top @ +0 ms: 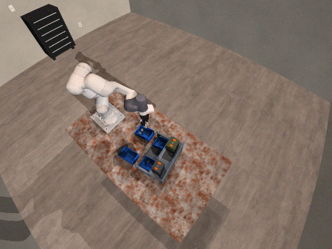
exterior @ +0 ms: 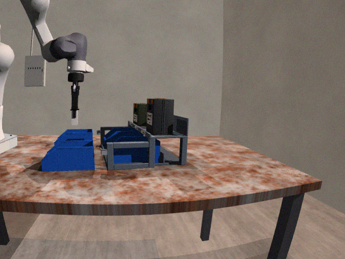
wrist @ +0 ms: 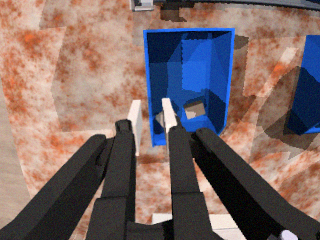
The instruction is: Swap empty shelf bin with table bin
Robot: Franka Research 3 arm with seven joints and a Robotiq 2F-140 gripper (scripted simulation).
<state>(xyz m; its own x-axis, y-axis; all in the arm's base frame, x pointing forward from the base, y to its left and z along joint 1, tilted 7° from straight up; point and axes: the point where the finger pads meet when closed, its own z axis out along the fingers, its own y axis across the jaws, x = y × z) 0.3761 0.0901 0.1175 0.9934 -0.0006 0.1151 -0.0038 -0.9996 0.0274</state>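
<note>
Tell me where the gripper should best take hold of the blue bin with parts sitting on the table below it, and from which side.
Probably the side wall of the bin with parts, the left one in the wrist view, near its front end, from straight above. It stands upright with its top open, so that thin wall can pass between the fingers. The gripper, nearly closed and holding nothing, already hangs over that end, one finger each side of the wall. The parts lie near that wall, so the inner finger needs care.
</note>
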